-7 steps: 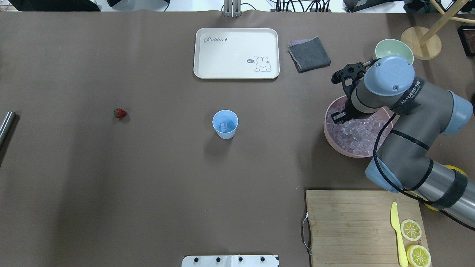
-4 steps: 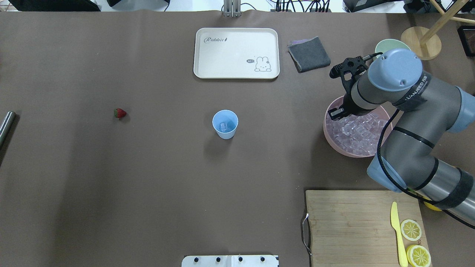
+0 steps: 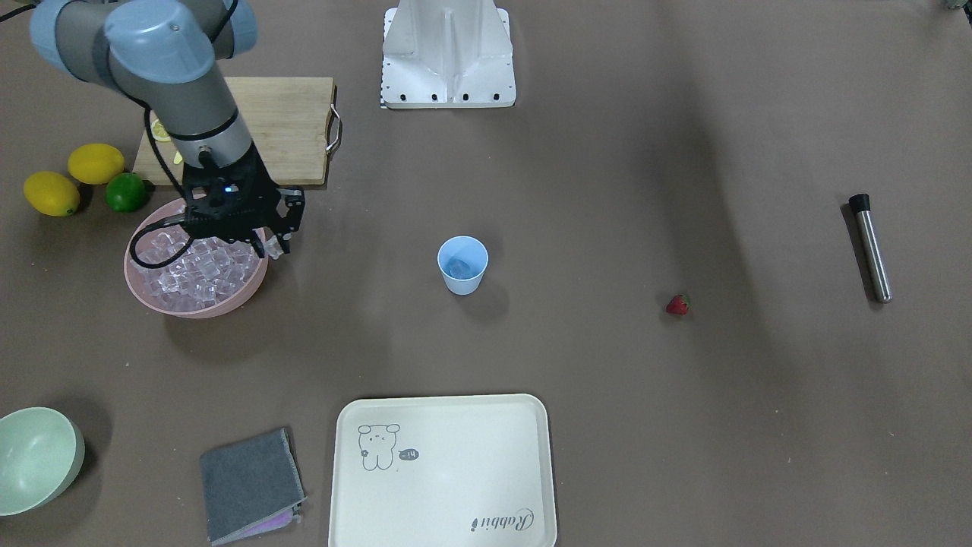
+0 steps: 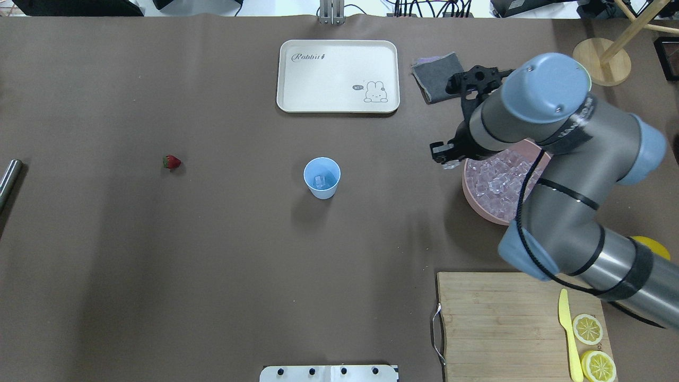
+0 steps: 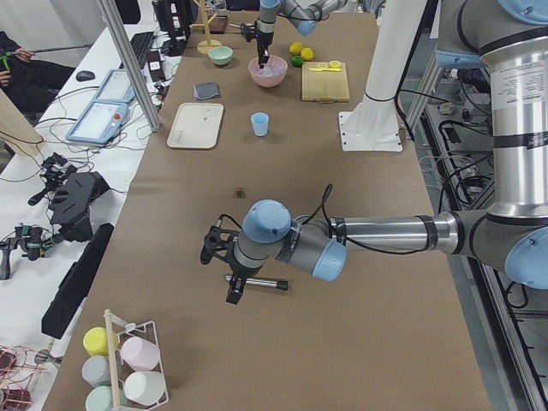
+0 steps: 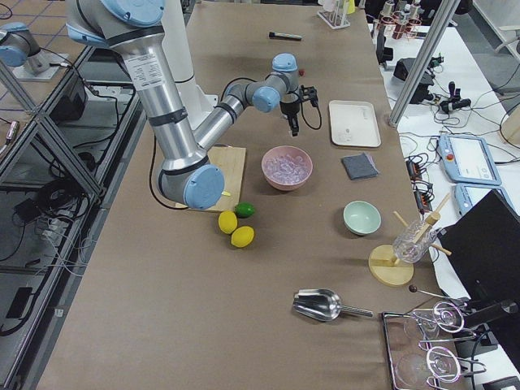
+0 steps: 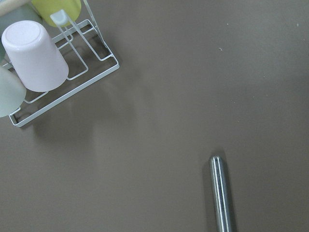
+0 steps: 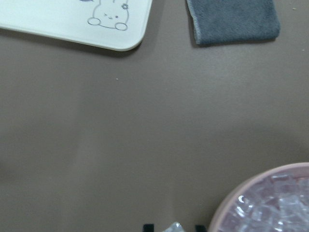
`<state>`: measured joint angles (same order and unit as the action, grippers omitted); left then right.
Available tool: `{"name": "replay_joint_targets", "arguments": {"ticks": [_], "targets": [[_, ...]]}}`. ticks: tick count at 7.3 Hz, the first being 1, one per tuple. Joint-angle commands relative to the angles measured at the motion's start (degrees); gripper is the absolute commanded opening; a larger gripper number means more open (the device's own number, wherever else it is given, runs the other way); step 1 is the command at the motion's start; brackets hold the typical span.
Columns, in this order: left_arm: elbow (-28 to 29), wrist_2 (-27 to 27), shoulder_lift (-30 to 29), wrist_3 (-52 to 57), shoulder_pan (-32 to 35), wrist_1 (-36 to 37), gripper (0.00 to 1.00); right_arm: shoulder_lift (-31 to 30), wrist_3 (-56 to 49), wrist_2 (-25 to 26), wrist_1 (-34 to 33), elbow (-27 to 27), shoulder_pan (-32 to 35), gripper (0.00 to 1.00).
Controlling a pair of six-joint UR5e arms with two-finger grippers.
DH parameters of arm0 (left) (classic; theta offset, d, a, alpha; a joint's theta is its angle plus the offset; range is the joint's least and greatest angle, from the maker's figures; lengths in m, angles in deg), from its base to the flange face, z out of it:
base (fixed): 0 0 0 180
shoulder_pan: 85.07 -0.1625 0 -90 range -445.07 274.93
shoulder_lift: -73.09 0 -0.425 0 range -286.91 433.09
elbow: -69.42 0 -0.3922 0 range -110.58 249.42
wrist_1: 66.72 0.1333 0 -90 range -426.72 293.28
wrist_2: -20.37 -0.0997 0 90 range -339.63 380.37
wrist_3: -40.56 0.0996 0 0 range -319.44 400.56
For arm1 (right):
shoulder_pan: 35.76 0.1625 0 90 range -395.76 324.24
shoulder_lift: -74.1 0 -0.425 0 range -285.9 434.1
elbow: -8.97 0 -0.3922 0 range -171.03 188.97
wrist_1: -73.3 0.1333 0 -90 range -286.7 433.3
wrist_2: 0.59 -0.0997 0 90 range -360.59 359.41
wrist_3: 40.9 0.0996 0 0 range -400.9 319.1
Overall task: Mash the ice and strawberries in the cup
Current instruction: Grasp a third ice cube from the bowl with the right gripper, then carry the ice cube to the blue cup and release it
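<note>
The light-blue cup [image 4: 321, 178] stands upright mid-table with an ice cube [image 4: 320, 181] inside. The strawberry [image 4: 171, 162] lies alone on the table to its left. My right gripper [image 4: 443, 158] hangs just left of the pink bowl's rim [image 4: 469, 193], above the table, shut on one clear ice cube [image 8: 175, 227]. More ice [image 4: 496, 175] fills the bowl. My left gripper [image 5: 224, 267] hovers over the steel muddler [image 7: 221, 193] at the table's far left. I cannot tell whether it is open or shut.
A cream tray [image 4: 337, 76] and grey cloth [image 4: 435, 79] lie at the back. A cutting board [image 4: 504, 323] with knife and lemon slices is front right. A lime [image 3: 125, 191], lemons and green bowl [image 3: 34, 456] sit near the pink bowl. A cup rack [image 7: 48, 63] stands near the muddler.
My right gripper has risen out of the pink bowl and moved left past its rim, toward the cup, with an ice cube in it. The cup and strawberry have not moved.
</note>
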<state>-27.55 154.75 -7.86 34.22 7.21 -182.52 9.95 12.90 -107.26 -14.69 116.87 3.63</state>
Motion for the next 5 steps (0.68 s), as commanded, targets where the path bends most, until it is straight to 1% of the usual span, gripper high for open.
{"name": "replay_joint_targets", "arguments": {"ticks": [1,2,3,4,5], "targets": [[-0.1,0.0,-0.4,-0.1,0.0,0.1,0.99,8.8,11.2,7.0,0.3,-4.9,-6.7,0.18],[-0.1,0.1,-0.4,0.0,0.0,0.0,0.99,15.7,17.5,10.0,-0.1,-10.6,-9.6,0.18],[-0.1,0.0,-0.6,0.0,0.0,0.0,0.99,19.2,20.4,13.7,0.0,-13.1,-12.1,0.18],[-0.1,0.0,-0.8,0.0,0.0,0.0,0.99,20.6,22.5,14.2,0.2,-14.0,-13.0,0.18],[-0.1,0.0,-0.8,0.0,0.0,0.0,0.99,23.1,23.5,15.2,0.3,-16.6,-14.1,0.18]]}}
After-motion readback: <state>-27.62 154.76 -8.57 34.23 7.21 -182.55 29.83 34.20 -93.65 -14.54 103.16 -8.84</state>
